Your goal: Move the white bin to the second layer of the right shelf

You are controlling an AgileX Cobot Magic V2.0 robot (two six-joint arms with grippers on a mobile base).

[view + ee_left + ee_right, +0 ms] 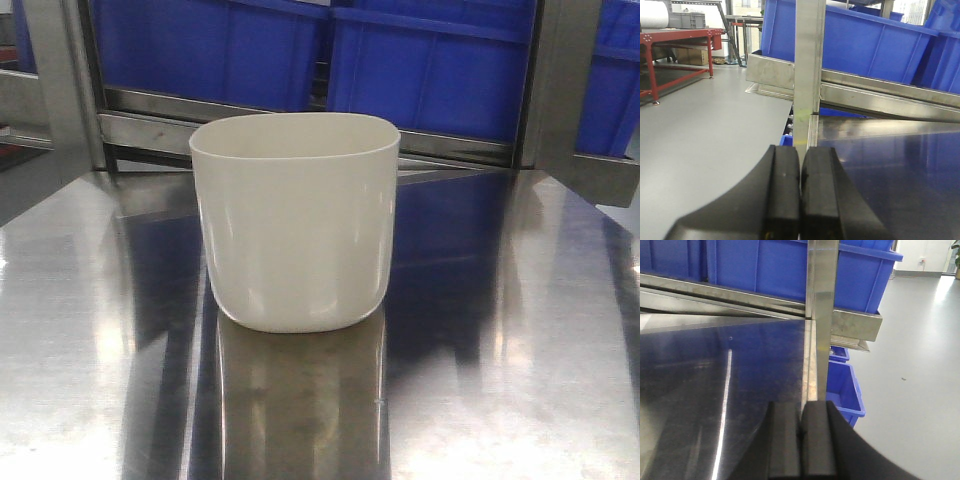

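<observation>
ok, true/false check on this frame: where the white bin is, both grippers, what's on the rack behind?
1. The white bin stands upright on the steel table. True.
2. The left gripper is shut on the bin. False: its fingers are pressed together with nothing between them, and the bin does not show in the left wrist view.
3. Blue crates sit on the rack behind the bin. True.
4. The right gripper is open. False: it is shut, and it holds nothing.
</observation>
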